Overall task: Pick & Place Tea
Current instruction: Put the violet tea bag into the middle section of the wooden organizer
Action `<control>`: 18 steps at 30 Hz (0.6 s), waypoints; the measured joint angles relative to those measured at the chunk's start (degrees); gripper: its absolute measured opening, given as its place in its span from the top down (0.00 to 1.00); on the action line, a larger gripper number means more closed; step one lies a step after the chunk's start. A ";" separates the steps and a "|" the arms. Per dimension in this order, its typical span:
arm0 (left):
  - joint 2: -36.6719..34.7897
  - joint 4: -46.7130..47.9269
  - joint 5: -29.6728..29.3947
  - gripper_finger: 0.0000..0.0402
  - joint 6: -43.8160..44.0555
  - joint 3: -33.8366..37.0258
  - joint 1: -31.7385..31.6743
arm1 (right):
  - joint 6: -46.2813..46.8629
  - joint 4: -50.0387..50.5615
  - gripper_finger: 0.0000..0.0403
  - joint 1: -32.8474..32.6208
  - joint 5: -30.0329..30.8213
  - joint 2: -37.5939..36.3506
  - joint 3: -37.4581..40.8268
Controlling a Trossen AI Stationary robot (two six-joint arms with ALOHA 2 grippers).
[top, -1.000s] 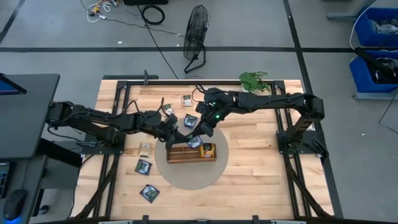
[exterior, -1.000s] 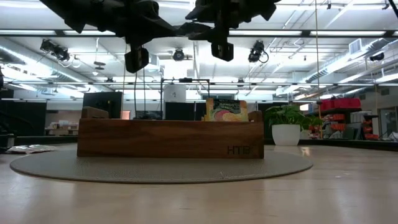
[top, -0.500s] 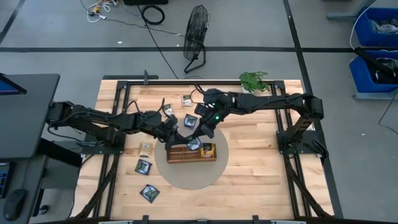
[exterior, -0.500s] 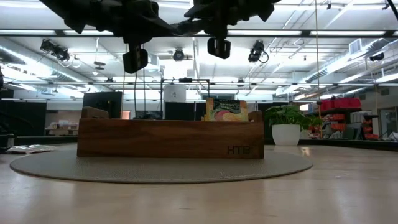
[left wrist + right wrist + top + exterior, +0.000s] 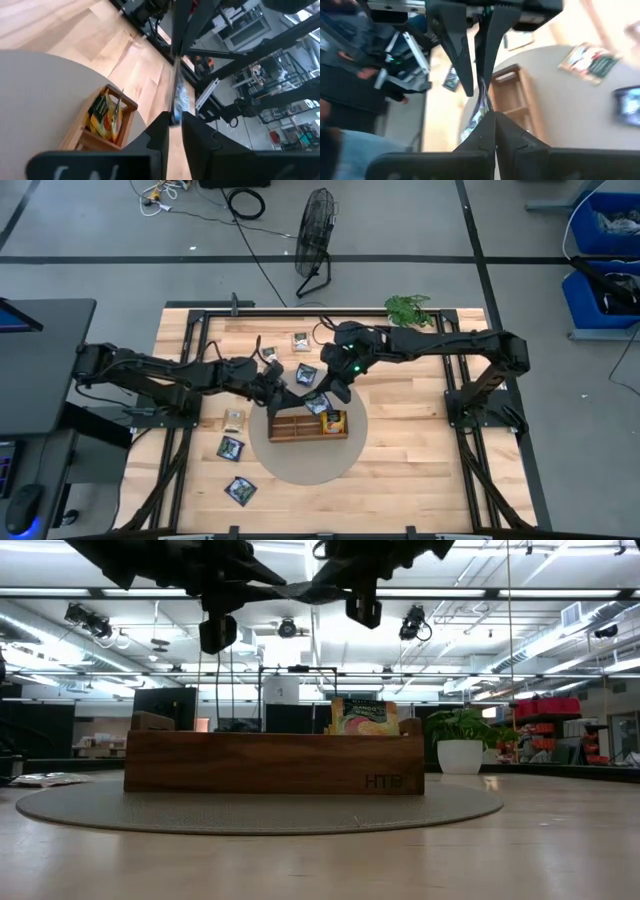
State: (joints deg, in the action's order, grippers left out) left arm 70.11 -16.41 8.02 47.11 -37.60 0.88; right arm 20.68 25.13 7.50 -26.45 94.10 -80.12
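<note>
A dark tea sachet (image 5: 481, 102) hangs edge-on in the air above the long wooden tray (image 5: 308, 426). My right gripper (image 5: 488, 116) is shut on it. My left gripper (image 5: 174, 125) comes from the other side. Its fingers stand slightly apart on either side of the same sachet (image 5: 178, 97), and I cannot tell whether either one touches it. An orange sachet (image 5: 335, 420) stands upright in the tray's right-hand compartment. Several more sachets lie flat on the table, such as one (image 5: 305, 374) just beyond the tray. My right gripper pinches the sachet's edge (image 5: 484, 107) between its two fingertips, which slant down from the table's far right. The sachet is lifted clear above the tray, edge-on to the camera, and reaches from my fingertips in between the left gripper's fingers (image 5: 465, 75).
The tray sits on a round grey mat (image 5: 310, 465). Loose sachets lie at the table's left (image 5: 231, 447) and near left (image 5: 240, 490). Others lie toward the far edge (image 5: 300, 340). A potted plant (image 5: 408, 310) stands at the far right.
My right gripper has rolled about its own pointing line while staying above the tray. My left arm has kept still.
</note>
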 joint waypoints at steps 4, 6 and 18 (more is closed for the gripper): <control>-1.97 -1.04 -5.79 0.82 -3.13 0.04 1.31 | -3.54 0.00 1.00 -0.20 5.41 -2.29 0.00; -4.37 -0.28 -9.26 0.81 -5.10 0.24 2.25 | -5.37 -0.36 1.00 -0.56 8.19 -3.03 0.00; -24.11 -0.05 -23.11 0.81 -14.59 4.51 6.22 | -10.71 -14.97 1.00 -5.27 16.46 -3.01 4.20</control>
State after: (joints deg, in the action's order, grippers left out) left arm 46.00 -16.45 -15.09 32.51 -33.10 7.10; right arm 9.98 10.16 2.23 -9.99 91.09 -75.92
